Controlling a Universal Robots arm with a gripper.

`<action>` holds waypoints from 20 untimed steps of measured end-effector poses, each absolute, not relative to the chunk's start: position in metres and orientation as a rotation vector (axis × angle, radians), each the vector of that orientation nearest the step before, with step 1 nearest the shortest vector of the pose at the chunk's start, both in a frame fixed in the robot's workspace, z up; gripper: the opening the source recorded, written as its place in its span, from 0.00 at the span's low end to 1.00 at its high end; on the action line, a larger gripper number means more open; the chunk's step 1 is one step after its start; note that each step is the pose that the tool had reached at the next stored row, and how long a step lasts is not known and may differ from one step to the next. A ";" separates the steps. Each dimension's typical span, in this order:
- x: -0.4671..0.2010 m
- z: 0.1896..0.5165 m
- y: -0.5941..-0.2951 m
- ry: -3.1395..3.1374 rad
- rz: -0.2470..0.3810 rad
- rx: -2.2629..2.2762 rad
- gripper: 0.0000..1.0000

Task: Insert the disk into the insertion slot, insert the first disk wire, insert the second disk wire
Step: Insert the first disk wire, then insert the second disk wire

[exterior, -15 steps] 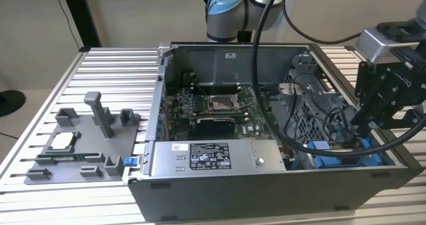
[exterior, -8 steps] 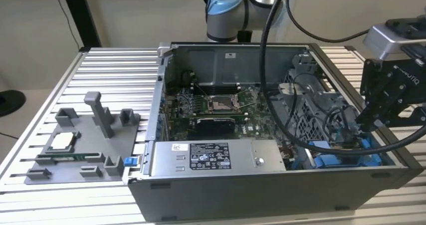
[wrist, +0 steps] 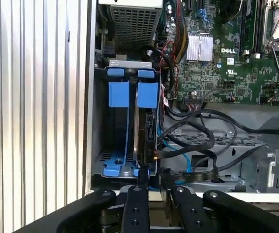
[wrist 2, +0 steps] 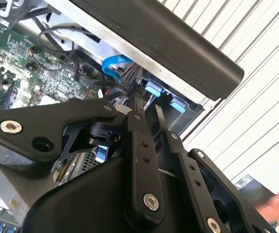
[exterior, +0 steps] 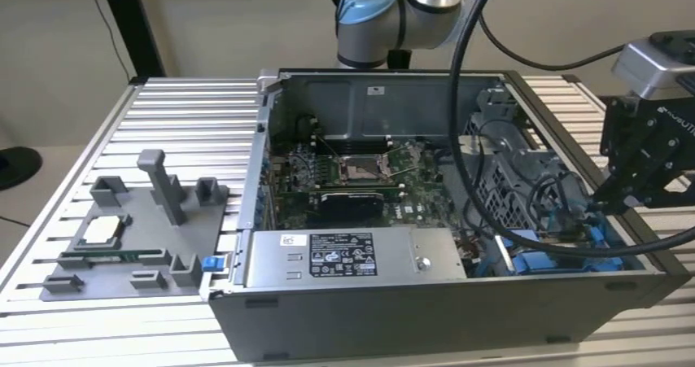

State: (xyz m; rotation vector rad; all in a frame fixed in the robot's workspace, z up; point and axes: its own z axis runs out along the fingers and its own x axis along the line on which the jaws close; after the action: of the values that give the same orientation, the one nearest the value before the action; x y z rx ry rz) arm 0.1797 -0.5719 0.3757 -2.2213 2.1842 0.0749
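We see the open computer case [exterior: 434, 318] standing on a slatted metal table [exterior: 185, 115]. The gripper [exterior: 604, 204] hangs over the case's near corner at the exterior view's right. There lies the insertion slot [wrist: 98, 121], a grey bay with blue plastic fittings and two compartments side by side.

The disk [wrist: 145, 126] stands on edge in the compartment on the motherboard [wrist: 217, 58] side. The one against the case wall holds just a blue rail [wrist: 118, 145]. A tangle of black wires [wrist: 192, 136] and a blue cable [wrist: 180, 153] runs up to the disk's exposed edge. One dark wire end [wrist: 156, 155] sits against that edge – we cannot tell whether it is seated.

In both wrist views the fingertips [wrist: 143, 175] sit just beside that end of the disk, close to the wire. They are parted by a narrow gap, with a dark cable end gripped between them.

Farther left in the exterior view, the grey labelled power-supply box [exterior: 347, 257] lies along the case's near side. A grey fixture [exterior: 130, 237] rests on the table, well apart from the gripper.
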 end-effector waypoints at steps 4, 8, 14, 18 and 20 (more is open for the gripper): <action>0.181 0.373 -0.572 2.176 0.076 -2.228 0.00; 0.182 0.372 -0.572 2.163 0.082 -2.237 0.00; 0.185 0.372 -0.572 2.121 0.114 -2.246 0.00; 0.186 0.372 -0.573 2.107 0.120 -2.254 1.00; 0.186 0.371 -0.574 2.101 0.128 -2.254 1.00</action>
State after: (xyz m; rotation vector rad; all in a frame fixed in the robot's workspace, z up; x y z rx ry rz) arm 0.1857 -0.5744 0.3712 -2.2536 2.1007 0.1279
